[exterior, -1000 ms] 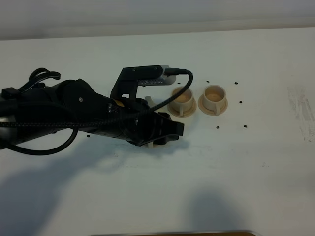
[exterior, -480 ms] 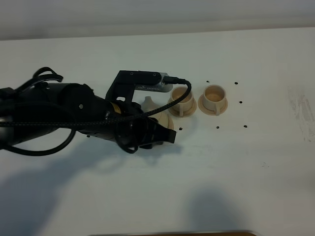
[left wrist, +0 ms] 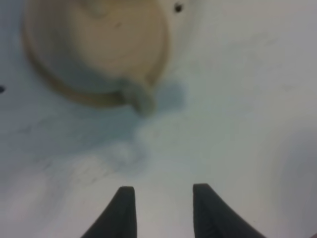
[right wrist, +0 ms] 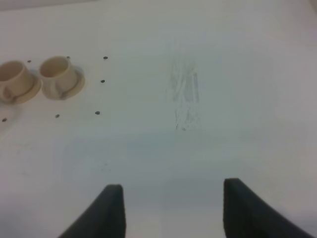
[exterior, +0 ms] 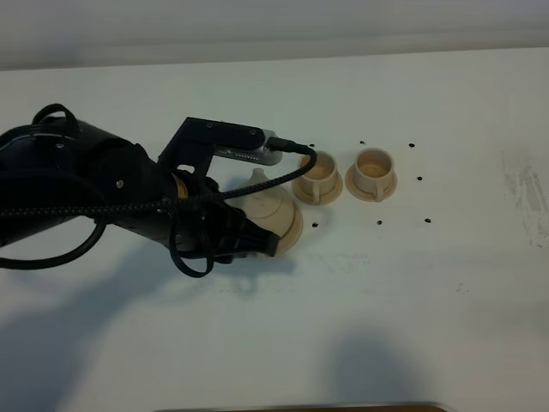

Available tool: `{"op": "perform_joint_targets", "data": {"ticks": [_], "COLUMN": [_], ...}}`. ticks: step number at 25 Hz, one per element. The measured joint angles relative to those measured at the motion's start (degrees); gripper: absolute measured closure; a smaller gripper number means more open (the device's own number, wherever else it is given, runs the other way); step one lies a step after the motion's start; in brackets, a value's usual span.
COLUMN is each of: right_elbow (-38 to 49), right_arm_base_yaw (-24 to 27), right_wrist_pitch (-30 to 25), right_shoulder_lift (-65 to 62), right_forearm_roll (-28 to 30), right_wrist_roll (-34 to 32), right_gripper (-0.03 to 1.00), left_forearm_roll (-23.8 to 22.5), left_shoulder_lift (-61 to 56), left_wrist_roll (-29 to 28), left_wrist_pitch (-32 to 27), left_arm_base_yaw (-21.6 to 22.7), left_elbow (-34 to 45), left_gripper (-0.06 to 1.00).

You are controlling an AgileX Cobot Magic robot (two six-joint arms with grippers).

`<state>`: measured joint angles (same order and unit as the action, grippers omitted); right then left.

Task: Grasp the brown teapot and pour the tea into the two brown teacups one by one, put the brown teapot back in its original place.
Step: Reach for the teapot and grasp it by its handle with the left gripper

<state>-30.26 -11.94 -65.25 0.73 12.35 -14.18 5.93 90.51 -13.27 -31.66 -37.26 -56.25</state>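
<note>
The brown teapot (exterior: 276, 210) stands upright on its wide saucer (exterior: 297, 230), the original place, left of the two brown teacups (exterior: 317, 175) (exterior: 373, 170). Each teacup rests on a small saucer. My left gripper (exterior: 260, 245) sits just left of and nearer than the teapot, with its black arm lying over the pot's left side. In the left wrist view the teapot (left wrist: 106, 42) shows its loop handle (left wrist: 141, 99) pointing at the left gripper (left wrist: 161, 192), which is open, empty and a short way off. The right gripper (right wrist: 171, 193) is open over bare table, with both teacups (right wrist: 12, 79) (right wrist: 57, 74) far off.
Small black dots (exterior: 380, 223) mark the white table around the teacups. A faint grey scuff (exterior: 532, 193) lies at the right. The left arm's cables (exterior: 51, 129) bulk over the left side. A tan edge (exterior: 300, 408) shows at the near border.
The left arm has pulled back to the left, away from the teacups, uncovering the teapot. Its jaws have narrowed. The teapot stays on its saucer.
</note>
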Motion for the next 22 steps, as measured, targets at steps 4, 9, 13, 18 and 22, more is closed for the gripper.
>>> {"op": "perform_joint_targets", "data": {"ticks": [4, 9, 13, 18, 22], "right_elbow": [0.0, 0.0, 0.0, 0.0, 0.0], "right_arm_base_yaw": [0.0, 0.0, 0.0, 0.0, 0.0], "right_wrist_pitch": [0.05, 0.05, 0.05, 0.05, 0.05], "right_shoulder_lift": [0.0, 0.0, 0.0, 0.0, 0.0], "right_forearm_roll": [0.0, -0.06, -0.06, -0.06, -0.06], "right_wrist_roll": [0.0, 0.0, 0.0, 0.0, 0.0], "right_gripper": [0.54, 0.54, 0.54, 0.54, 0.54], "left_forearm_roll": [-1.42, -8.98, -11.55, -11.5, -11.45], "left_shoulder_lift": [0.0, 0.0, 0.0, 0.0, 0.0], "left_wrist_roll": [-4.17, -16.44, -23.21, -25.54, -25.87], "left_wrist_pitch": [-0.19, -0.61, -2.37, -3.14, -2.89], "left_arm_base_yaw": [0.0, 0.0, -0.51, -1.69, -2.21], "left_elbow": [-0.5, -0.54, -0.54, -0.54, -0.54], "left_gripper": [0.6, 0.6, 0.6, 0.6, 0.6]}}
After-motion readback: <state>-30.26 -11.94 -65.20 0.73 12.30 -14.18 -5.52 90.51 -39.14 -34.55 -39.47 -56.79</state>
